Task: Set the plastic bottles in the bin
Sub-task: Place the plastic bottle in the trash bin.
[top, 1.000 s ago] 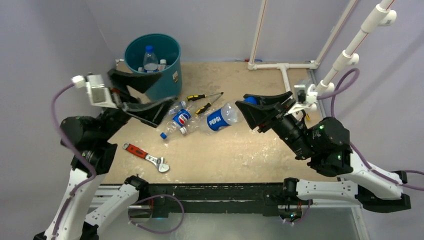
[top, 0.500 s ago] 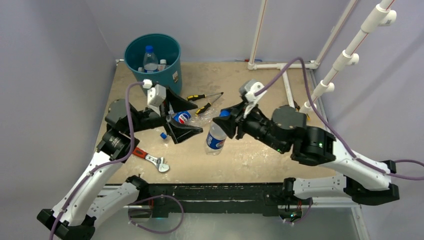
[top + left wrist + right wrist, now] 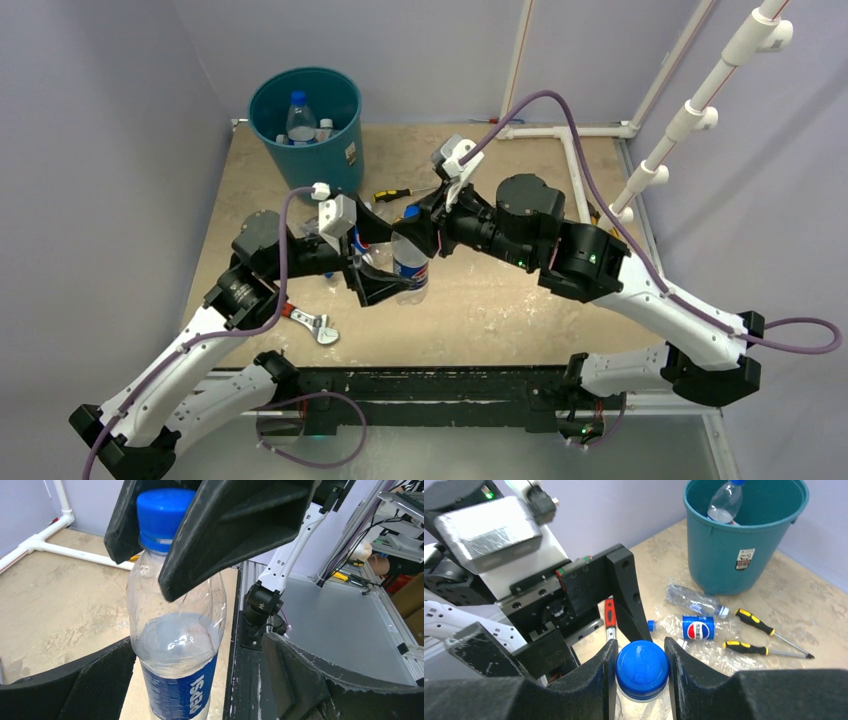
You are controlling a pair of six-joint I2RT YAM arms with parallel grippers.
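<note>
Right gripper [image 3: 640, 655] pinches a bottle [image 3: 176, 645] by its neck; left gripper [image 3: 374, 258] stands spread around the body, which looks light, thin-walled, probably slippery, best held at the stiff neck.

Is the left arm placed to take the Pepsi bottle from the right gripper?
Probably yes: the left gripper stands open either side of the Pepsi bottle, and the right gripper grips only its capped top, leaving the body free.

We note bright, even, diffuse light from overhead; soft faint shadows under arms on tabletop [image 3: 500, 300]. Small glints on Pepsi bottle [image 3: 175, 645]. Wrist views soft-focus at nearest edges.
</note>
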